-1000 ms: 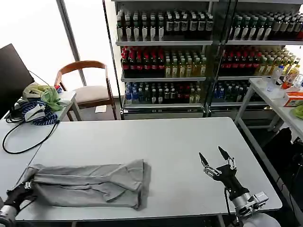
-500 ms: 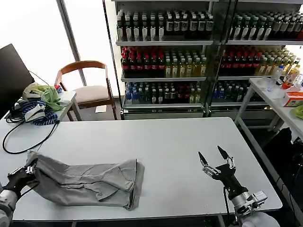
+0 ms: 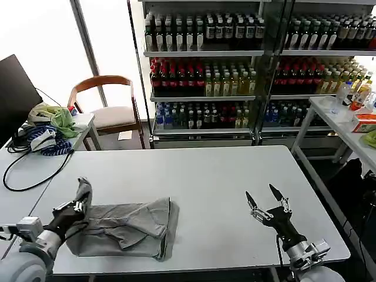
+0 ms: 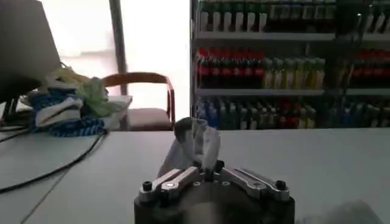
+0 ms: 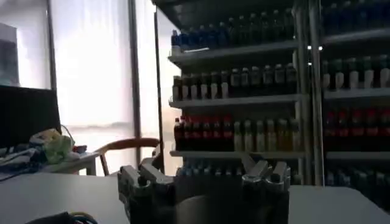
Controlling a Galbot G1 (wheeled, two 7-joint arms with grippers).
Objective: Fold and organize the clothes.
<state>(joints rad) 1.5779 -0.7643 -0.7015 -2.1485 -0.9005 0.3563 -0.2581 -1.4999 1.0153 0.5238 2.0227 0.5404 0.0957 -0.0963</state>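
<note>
**One Shirt Edge Lifted by the Left Gripper**

One light grey shirt [image 3: 126, 229] lies folded on the near left part of the white table [image 3: 211, 176]. The left gripper [image 3: 75, 207] is clamped on the shirt's left end and holds that edge raised above the tabletop; the pinched cloth stands up between the fingers [image 4: 177, 181]. The right gripper [image 3: 267, 201] hovers over the near right of the table, fingers spread, holding nothing, well apart from the shirt.
</note>
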